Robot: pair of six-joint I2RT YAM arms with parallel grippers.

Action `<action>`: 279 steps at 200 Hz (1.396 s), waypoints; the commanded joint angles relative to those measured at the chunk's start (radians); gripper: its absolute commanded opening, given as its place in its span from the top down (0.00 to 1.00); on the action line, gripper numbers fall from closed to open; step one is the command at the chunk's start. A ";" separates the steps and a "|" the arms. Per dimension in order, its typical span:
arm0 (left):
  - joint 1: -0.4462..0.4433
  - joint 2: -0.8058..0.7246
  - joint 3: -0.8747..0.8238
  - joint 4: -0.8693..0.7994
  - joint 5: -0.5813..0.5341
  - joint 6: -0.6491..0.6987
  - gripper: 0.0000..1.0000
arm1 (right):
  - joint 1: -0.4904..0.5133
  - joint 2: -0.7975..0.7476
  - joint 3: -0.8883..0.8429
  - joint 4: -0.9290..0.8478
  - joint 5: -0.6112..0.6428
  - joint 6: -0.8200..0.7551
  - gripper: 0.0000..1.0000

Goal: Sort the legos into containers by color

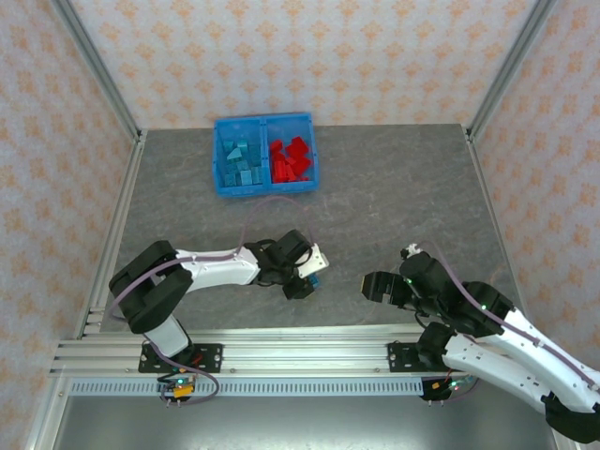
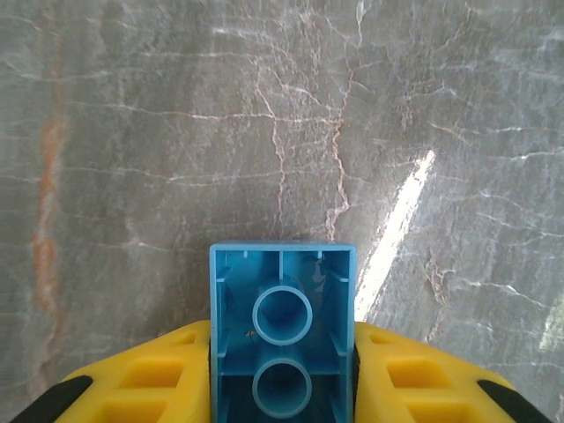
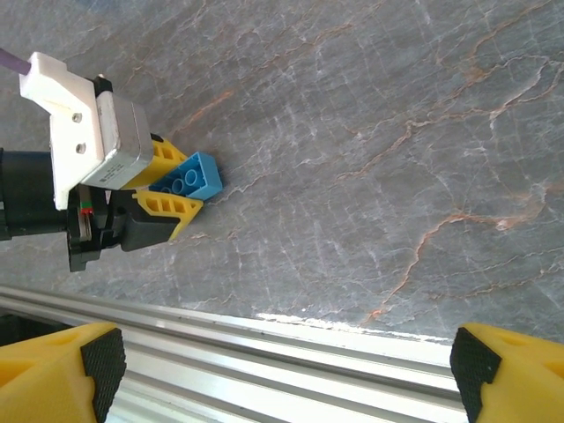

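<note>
One bin, two colours of brick, two arms.

One bench [image 1: 394, 187] carries one blue bin [image 1: 217, 155] by its far edge, split by one central wall [image 1: 266, 155] into two halves. One half holds a heap of blue bricks [image 1: 240, 161] and the other a heap of red bricks [image 1: 290, 159]. Each heap has several pieces, but they overlap and are too small for an exact count. One lone blue brick [image 2: 282, 335] is outside the bin, toward the near edge, with two round tubes showing on its underside. There are two arms, one left arm [image 1: 202, 267] and one right arm [image 1: 487, 328], each with one pair of jaws.
</note>
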 commanded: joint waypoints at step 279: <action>0.733 0.629 1.300 -0.311 -0.303 -0.565 0.50 | 0.009 0.621 0.330 0.385 -0.006 0.101 0.04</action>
